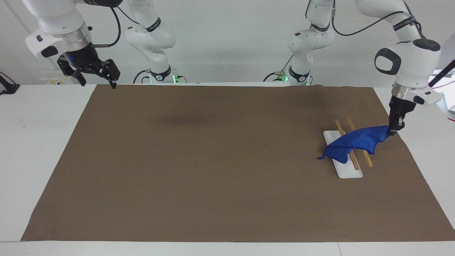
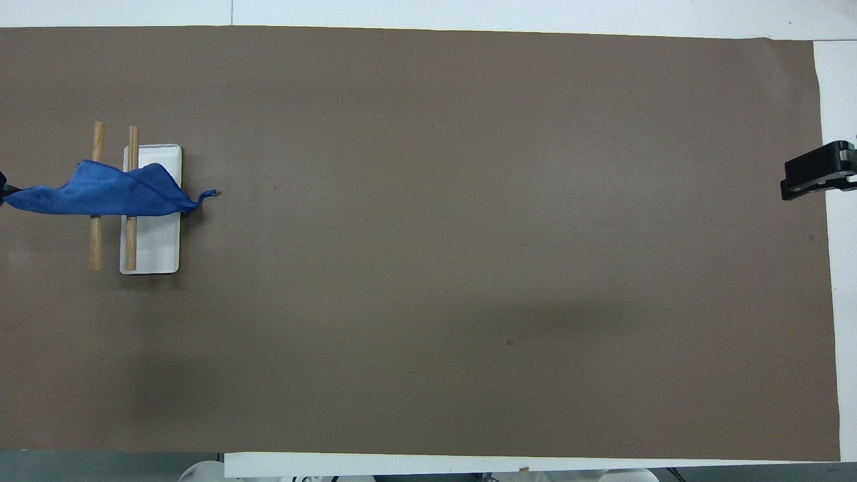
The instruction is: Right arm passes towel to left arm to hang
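white counter (image 1: pixel 46 149) carries a large brown paper sheet (image 1: pixel 213 160) over most of its top. left arm (image 1: pixel 408 60) reaches down at its own end of the counter; left gripper (image 1: pixel 392 130) sits low over the sheet's edge, fingers closed on one corner of the towel (image 1: pixel 355 142). right arm (image 1: pixel 60 25) waits raised over its end of the counter, right gripper (image 1: pixel 94 74) with fingers spread open, holding nothing. blue towel drapes from the held corner across two wooden rods (image 1: pixel 357 142) of a small rack with a white base (image 1: pixel 346 170), thin tail (image 2: pixel 207 195) hanging off toward the right arm's end.
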Tool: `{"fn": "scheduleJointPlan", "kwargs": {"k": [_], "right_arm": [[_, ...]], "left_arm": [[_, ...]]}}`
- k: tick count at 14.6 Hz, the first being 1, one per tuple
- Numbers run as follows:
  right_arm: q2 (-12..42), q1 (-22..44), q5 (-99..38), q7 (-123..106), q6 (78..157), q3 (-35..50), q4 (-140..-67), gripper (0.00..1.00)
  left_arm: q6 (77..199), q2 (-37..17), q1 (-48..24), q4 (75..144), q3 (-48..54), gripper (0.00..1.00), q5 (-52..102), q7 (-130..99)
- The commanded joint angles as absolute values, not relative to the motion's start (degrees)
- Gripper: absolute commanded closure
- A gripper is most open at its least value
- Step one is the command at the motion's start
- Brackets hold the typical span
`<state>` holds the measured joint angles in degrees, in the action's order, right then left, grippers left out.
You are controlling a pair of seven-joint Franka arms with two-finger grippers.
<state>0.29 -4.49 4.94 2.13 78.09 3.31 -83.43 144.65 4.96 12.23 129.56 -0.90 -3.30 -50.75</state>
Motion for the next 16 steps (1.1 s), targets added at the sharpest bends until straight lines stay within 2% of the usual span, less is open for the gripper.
{"fn": "scheduleJointPlan", "kwargs": {"k": [1, 5, 6, 7, 8, 9, 10, 15, 16], "right_arm": [[-2.2, -4.1, 5.0, 0.7, 80.5, 2.0, -87.4, 0.00], [-2.0, -3.4, 5.0, 0.6, 80.2, 1.1, -87.5, 0.00], [-1.8, -3.4, 5.0, 0.6, 80.2, 1.1, -87.5, 0.00], [-1.8, -3.4, 5.0, 0.6, 80.2, 1.1, -87.5, 0.00], [-1.8, -3.4, 4.9, 0.6, 80.2, 1.1, -87.5, 0.00], [-1.8, -3.4, 4.9, 0.6, 80.3, 1.1, -87.5, 0.00], [-1.8, -3.4, 4.6, 0.6, 80.5, 1.0, -87.6, 0.00], [-1.6, -3.5, 1.8, 0.7, 80.4, 0.2, -87.7, 0.00], [-1.6, -3.2, 1.8, 0.8, 80.4, 0.2, -87.7, 0.00]], "left_arm": [[149.7, 4.3, 15.5, 131.9, -0.6, 1.00, -3.8, -50.2], [153.5, 1.6, 17.1, 132.7, -0.6, 1.00, -3.8, -50.2], [153.5, 1.5, 16.5, 132.5, -0.6, 0.98, -3.8, -51.1], [153.5, 1.4, 16.1, 132.5, -0.5, 0.89, -3.8, -51.1], [153.5, 1.4, 15.6, 132.5, -0.5, 0.66, -3.8, -50.9], [153.2, 1.4, 15.6, 132.2, -0.5, 0.22, -3.8, -50.0], [152.9, 1.3, 15.6, 131.8, -0.6, 0.01, -3.8, -50.3], [145.8, -0.2, 13.6, 120.2, -0.3, 0.00, -3.7, -50.9], [141.4, 0.5, 13.4, 118.2, -0.3, 0.00, -3.5, -50.9]]}}
